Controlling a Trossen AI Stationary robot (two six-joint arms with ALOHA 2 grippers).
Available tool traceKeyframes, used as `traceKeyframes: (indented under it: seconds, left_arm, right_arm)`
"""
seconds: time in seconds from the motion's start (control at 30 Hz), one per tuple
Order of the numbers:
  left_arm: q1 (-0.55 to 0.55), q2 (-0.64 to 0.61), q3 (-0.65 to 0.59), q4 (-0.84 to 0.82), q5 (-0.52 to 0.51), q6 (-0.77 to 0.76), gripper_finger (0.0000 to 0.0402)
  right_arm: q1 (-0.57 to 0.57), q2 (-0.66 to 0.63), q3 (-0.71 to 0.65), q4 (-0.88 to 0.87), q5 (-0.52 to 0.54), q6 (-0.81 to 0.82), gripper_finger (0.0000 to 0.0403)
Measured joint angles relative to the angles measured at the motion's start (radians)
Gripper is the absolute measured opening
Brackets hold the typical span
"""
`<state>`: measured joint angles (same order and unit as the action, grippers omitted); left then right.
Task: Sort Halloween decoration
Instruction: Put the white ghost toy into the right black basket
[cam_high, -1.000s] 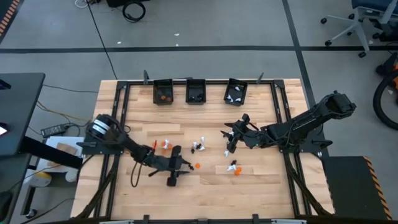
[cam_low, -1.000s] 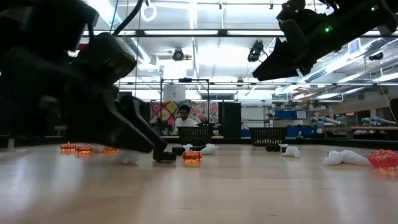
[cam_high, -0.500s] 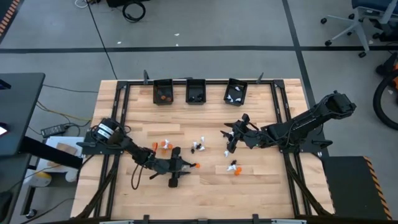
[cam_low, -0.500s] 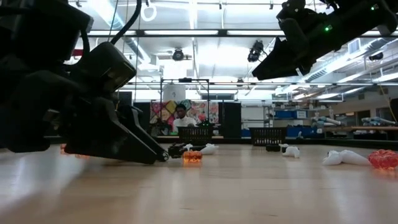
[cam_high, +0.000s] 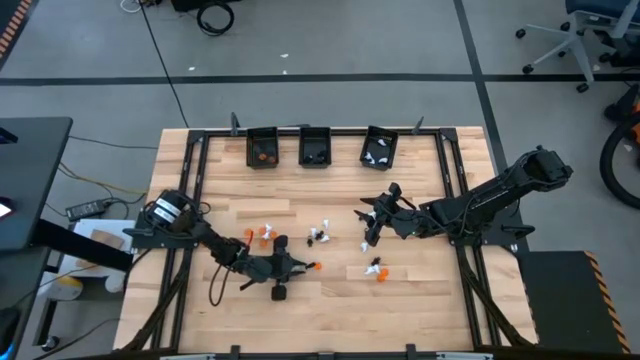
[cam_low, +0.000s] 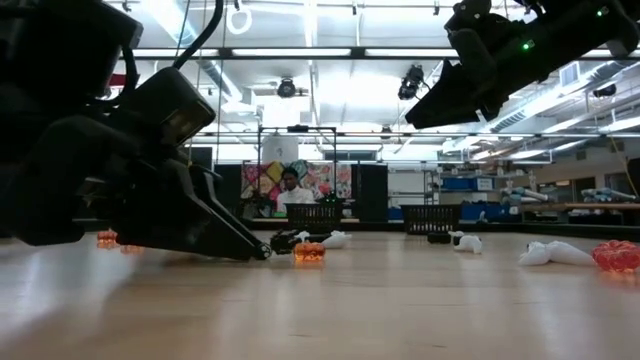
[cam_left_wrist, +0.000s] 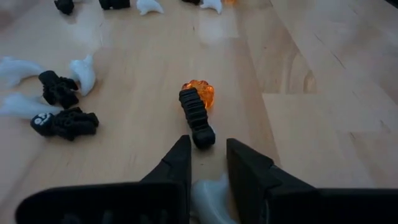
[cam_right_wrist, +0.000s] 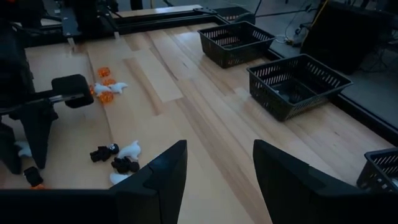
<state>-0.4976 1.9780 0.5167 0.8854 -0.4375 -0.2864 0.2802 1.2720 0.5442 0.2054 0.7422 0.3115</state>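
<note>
The Halloween decoration lies scattered mid-table as tiny orange, black and white trinkets (cam_high: 320, 235). My left gripper (cam_left_wrist: 208, 155) is low over the table, slanting down. Its fingertips stand narrowly apart on either side of the near end of a black segmented trinket (cam_left_wrist: 196, 115). This trinket lies flat, its far end against an orange pumpkin trinket (cam_left_wrist: 202, 93). A white trinket (cam_left_wrist: 211, 199) shows farther back between the fingers. My right gripper (cam_right_wrist: 217, 174) hangs open above the table's right half, holding nothing. My left gripper's fingertips flank the black trinket's near end (cam_left_wrist: 203, 138), coming in slanted from the table's left and along the trinket. I cannot tell whether they touch it, or the white trinket farther back. Both trinkets appear to lie on the table.
Three small black bins (cam_high: 263, 147) (cam_high: 315, 147) (cam_high: 379, 148) stand along the far edge, each holding some pieces. More trinkets (cam_high: 265, 232) lie near the left arm and below the right gripper (cam_high: 378, 268). The near third of the wooden table (cam_high: 420, 310) is bare.
My left gripper has sunk toward the table, so its fingertips have come up to the black trinket beside the orange one. The trinkets have stayed where they were.
</note>
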Motion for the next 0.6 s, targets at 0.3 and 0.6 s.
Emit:
traceKeyframes:
  seconds: [0.3,0.6]
  left_arm:
    - [0.036,-0.036,-0.005,-0.023,0.012,0.055,0.0067]
    - [0.127,-0.108,-0.008,-0.088,0.011,0.186,0.0067]
  right_arm:
    - [0.000,0.000,0.000,0.002,-0.003,0.000,0.0189]
    - [0.002,0.000,0.000,0.003,-0.003,0.000,0.0189]
